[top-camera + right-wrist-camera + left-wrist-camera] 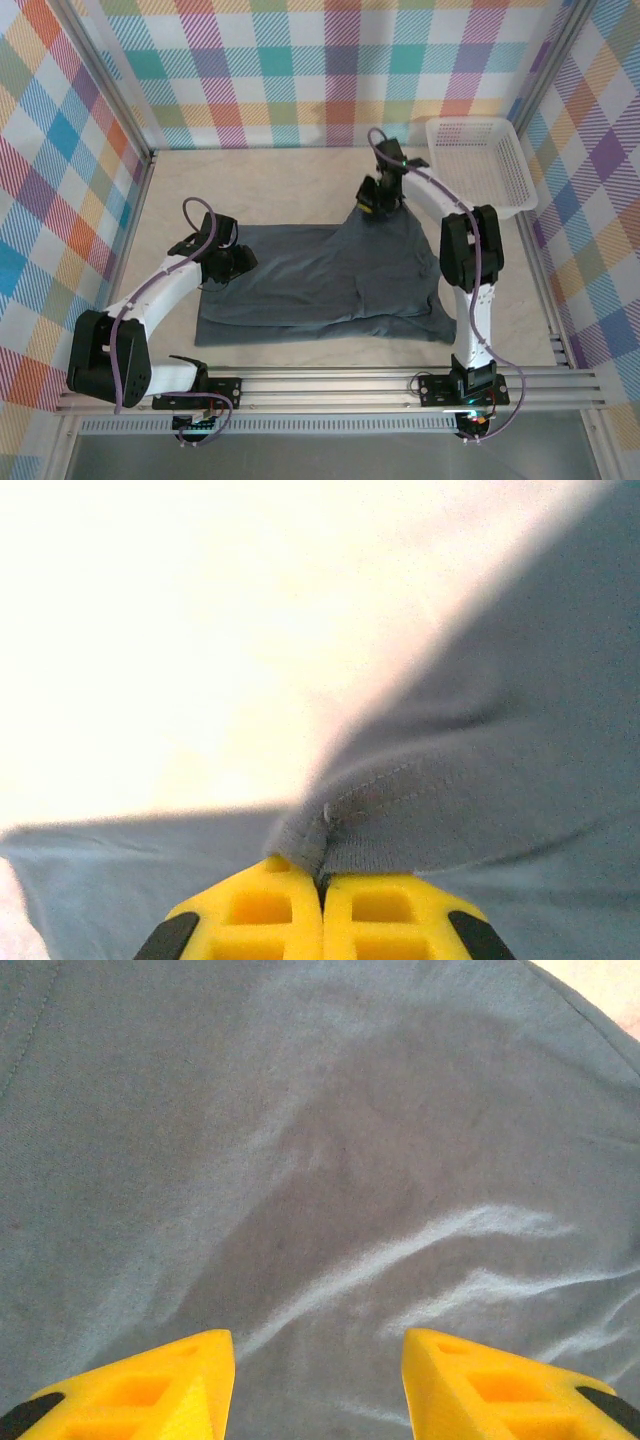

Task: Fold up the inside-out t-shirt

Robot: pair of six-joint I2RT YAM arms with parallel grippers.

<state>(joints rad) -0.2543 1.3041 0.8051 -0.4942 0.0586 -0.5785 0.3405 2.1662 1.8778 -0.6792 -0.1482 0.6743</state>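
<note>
The dark slate-grey inside-out t-shirt (320, 285) lies spread across the middle of the table. Its far right corner is drawn up into a peak. My right gripper (372, 207) is shut on that corner, and in the right wrist view the stitched hem (400, 820) is pinched between the closed yellow fingers (260, 915). My left gripper (238, 262) sits low over the shirt's left edge. In the left wrist view its yellow fingertips (170, 1375) stand apart above wrinkled grey fabric (320, 1160), holding nothing.
A white mesh basket (480, 165) stands at the back right near the checked wall. Bare beige tabletop (250, 185) lies behind the shirt. An aluminium rail (340, 385) runs along the near edge by the arm bases.
</note>
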